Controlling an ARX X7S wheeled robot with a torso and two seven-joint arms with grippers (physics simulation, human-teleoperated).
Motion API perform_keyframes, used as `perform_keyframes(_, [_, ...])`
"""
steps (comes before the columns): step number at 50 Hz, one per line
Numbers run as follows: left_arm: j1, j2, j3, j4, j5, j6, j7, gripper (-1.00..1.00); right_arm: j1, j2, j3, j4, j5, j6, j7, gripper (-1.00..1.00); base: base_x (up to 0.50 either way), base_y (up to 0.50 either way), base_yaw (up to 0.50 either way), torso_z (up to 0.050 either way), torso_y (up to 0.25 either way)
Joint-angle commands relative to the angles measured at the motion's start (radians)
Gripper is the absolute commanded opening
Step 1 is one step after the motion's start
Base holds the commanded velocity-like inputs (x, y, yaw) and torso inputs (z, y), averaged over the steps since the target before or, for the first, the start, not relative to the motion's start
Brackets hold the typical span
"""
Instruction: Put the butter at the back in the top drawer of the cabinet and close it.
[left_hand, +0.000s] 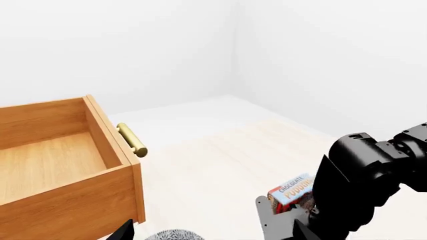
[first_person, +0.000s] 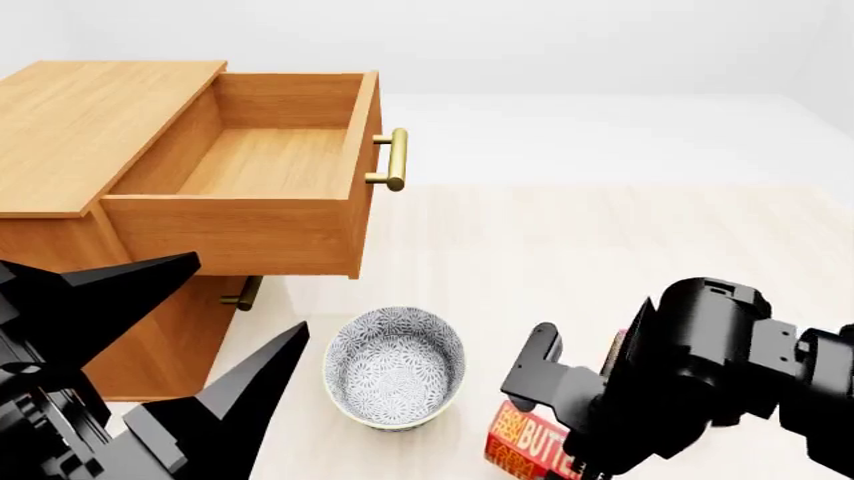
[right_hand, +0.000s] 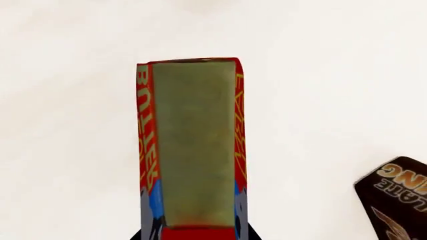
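Nearest the head camera, the left pincer shows two dark pointed fingers spread wide apart with nothing between them, just beside the cabinet's front. The right pincer sits low at the right; the butter stands against it at the picture's lower edge. In the right wrist view the butter fills the centre, its lower end flanked by dark finger parts at the frame edge; whether the fingers press on it cannot be told. A dark chocolate pudding box lies near the butter, apart from it; the left wrist view shows this box partly behind the right arm.

A patterned grey bowl stands between the two pincers on the pale wood floor.

Farther off, the cabinet stands at the left. Its top drawer is pulled fully out, the inside bare, the brass handle facing the open floor. A lower handle shows beneath the drawer's overhang.

Beyond, the floor runs unobstructed to plain white walls meeting at a corner.
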Motion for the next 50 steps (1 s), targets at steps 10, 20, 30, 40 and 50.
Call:
perform_keyframes(10, [-0.118, -0.007, 0.129, -0.070, 0.003, -0.018, 0.067, 1.00, 0.195, 0.139, 0.087, -0.235, 0.247, 0.124, 0.183, -1.00, 0.00, 0.00, 0.00, 0.000, 0.000])
perform_keyframes(20, [-0.252, 0.024, 0.291, -0.174, 0.001, -0.084, 0.142, 1.00, 0.330, 0.177, 0.107, -0.296, 0.367, 0.176, 0.227, -1.00, 0.00, 0.00, 0.00, 0.000, 0.001])
perform_keyframes(30, [-0.350, 0.052, 0.418, -0.279, 0.005, -0.153, 0.189, 1.00, 0.446, 0.173, 0.105, -0.298, 0.431, 0.205, 0.230, -1.00, 0.00, 0.00, 0.00, 0.002, 0.001])
perform_keyframes(40, [-0.445, 0.081, 0.539, -0.386, -0.018, -0.243, 0.247, 1.00, 0.522, 0.158, 0.099, -0.314, 0.455, 0.217, 0.206, -1.00, 0.00, 0.00, 0.00, 0.000, 0.000])
perform_keyframes(50, [-0.541, 0.118, 0.614, -0.527, 0.023, -0.373, 0.304, 1.00, 0.549, 0.156, 0.104, -0.353, 0.403, 0.221, 0.120, -1.00, 0.00, 0.00, 0.00, 0.000, 0.001])
